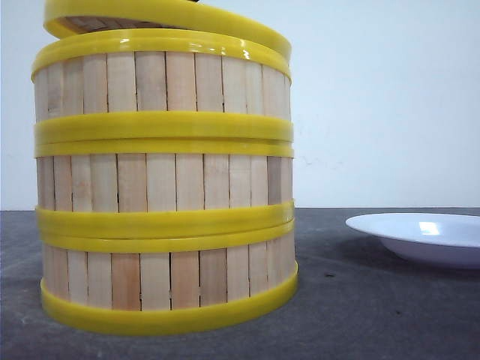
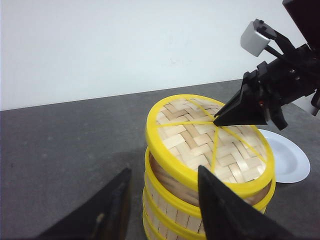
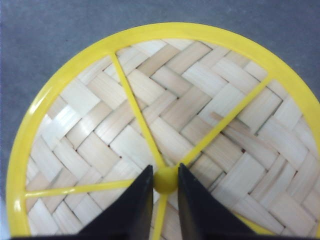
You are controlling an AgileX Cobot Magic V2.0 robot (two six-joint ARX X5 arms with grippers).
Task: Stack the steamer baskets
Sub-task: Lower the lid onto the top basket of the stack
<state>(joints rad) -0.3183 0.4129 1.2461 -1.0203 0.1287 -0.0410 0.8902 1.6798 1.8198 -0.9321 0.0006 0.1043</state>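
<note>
Three steamer baskets stand stacked at the table's left: bottom (image 1: 169,281), middle (image 1: 161,184), top (image 1: 161,82). A woven lid (image 1: 165,15) with a yellow rim sits tilted over the top basket, with a gap under its left side. In the left wrist view the stack (image 2: 170,205) shows below the lid (image 2: 200,145). My right gripper (image 3: 165,172) is shut on the lid's yellow knob (image 3: 165,181) and shows as a black wedge (image 2: 220,119). My left gripper (image 2: 165,170) is open beside the stack, holding nothing.
A white plate (image 1: 424,236) lies on the dark table to the right of the stack, also seen past the lid (image 2: 290,160). A pale wall rises behind the table.
</note>
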